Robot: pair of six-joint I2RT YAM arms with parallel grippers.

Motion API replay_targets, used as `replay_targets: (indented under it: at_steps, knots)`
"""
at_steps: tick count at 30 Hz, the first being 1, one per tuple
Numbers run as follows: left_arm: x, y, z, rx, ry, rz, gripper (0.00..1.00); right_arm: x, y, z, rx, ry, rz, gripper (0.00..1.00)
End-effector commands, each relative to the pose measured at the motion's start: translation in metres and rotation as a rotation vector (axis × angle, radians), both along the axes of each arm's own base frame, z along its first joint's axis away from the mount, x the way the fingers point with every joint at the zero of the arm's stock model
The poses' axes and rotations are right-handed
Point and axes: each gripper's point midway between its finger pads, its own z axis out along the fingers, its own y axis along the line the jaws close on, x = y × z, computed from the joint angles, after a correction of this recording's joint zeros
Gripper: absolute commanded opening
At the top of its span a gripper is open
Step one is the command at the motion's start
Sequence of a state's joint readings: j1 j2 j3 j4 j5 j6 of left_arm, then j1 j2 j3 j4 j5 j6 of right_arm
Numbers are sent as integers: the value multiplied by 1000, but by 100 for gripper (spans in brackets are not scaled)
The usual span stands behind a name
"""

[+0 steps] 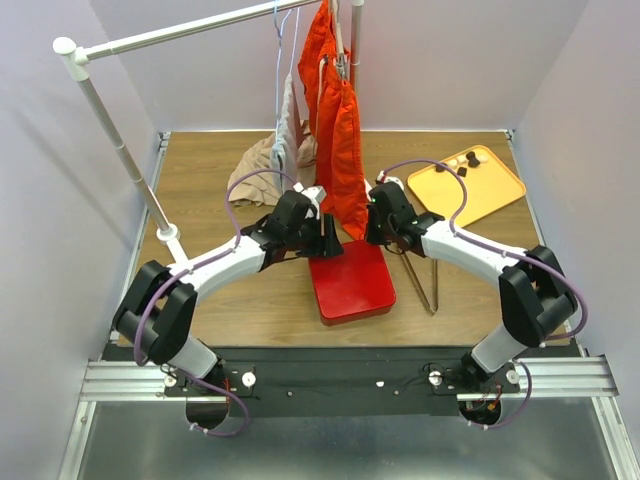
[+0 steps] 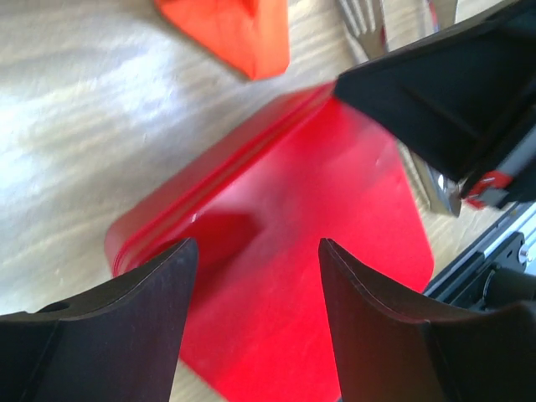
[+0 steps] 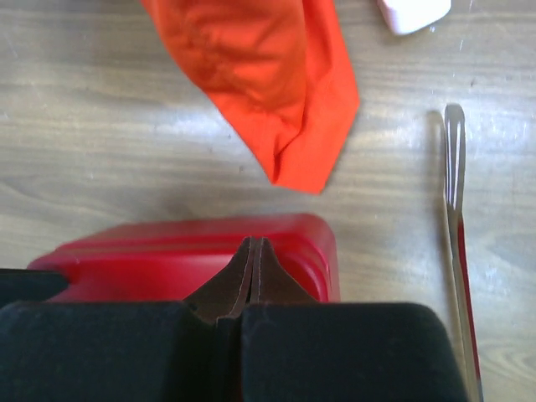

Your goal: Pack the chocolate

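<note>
Orange garment (image 1: 340, 150) hangs behind red box (image 1: 352, 285) (tongs (image 1: 422, 285) beside) | chocolate (image 1: 463, 172) on tray (image 1: 490, 192)

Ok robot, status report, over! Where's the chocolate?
Copy: left gripper open over red box; right gripper shut; chocolate on yellow tray; orange cloth hanging beside box.

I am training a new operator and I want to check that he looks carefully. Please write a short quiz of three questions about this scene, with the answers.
1. True or false: the red box has its lid on.
2. Where does the chocolate lie? A) on the red box. B) on the yellow-orange tray. C) in the left gripper.
3. Which gripper is shut?

Key:
1. True.
2. B.
3. The right gripper; the left gripper is open, with nothing in it.
</note>
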State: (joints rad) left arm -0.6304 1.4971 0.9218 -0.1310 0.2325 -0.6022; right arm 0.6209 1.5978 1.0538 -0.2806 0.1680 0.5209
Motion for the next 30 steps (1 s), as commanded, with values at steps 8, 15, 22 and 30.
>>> replay_targets:
  at_steps: [8,15,22,30]
  knots:
    - [4,10,24,33,-47,39,69,-5,-11,46,37,-97,10,1]
    - [-4,19,11,52,-14,67,69,-18,-14,32,50,-53,5,1]
    - [16,19,36,67,-95,98,70,-75,-10,48,158,-21,135,1]
    - [62,5,28,54,-82,93,70,-199,11,36,162,135,364,4]
